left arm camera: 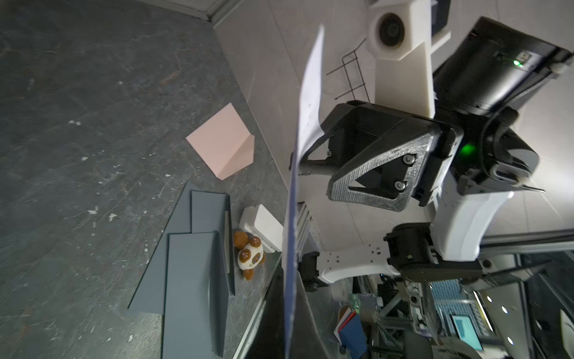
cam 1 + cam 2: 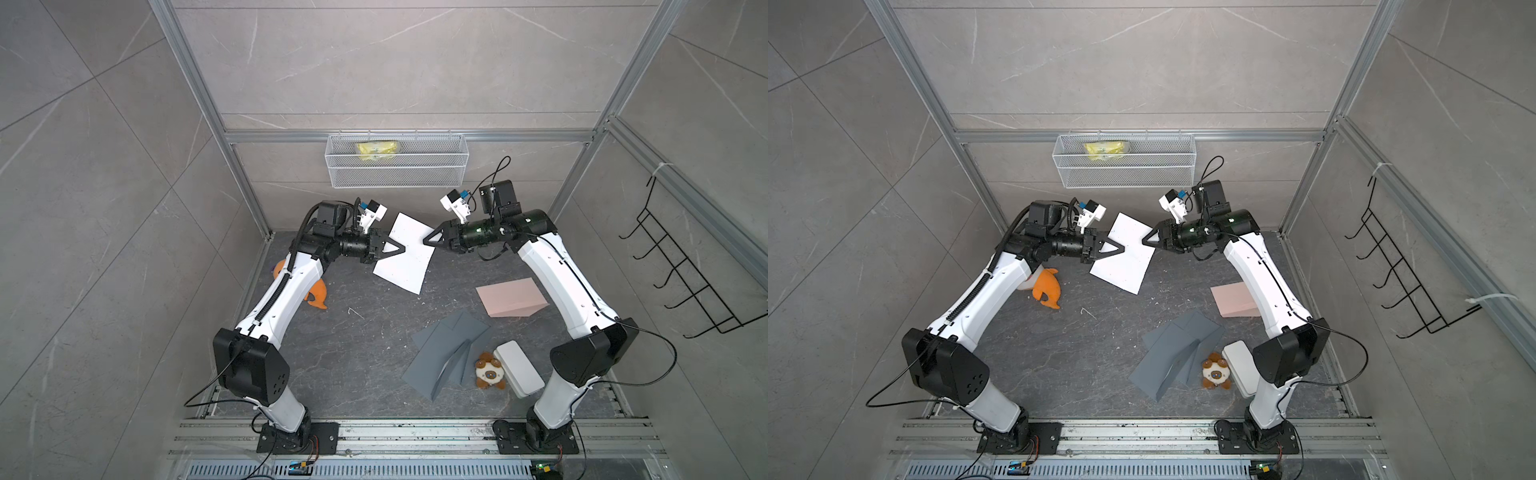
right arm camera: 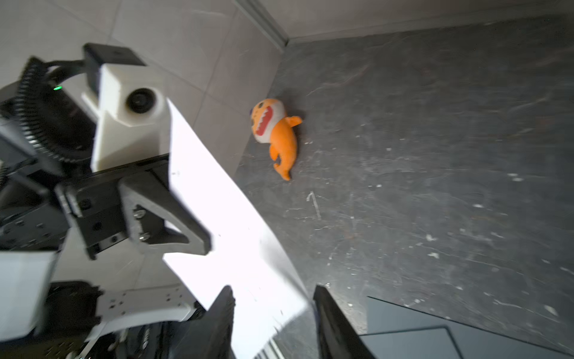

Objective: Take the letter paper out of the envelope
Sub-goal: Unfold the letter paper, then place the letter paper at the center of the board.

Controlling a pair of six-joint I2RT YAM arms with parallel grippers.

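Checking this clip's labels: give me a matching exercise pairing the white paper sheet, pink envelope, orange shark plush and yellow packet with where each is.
1 white letter paper sheet
2 pink paper envelope
3 orange shark plush toy
4 yellow plastic packet

A in the white wire basket on the back wall
B on the dark floor by the right arm
C clamped in the left pincer
D on the floor by the left arm

Pairs: 1-C, 2-B, 3-D, 4-A
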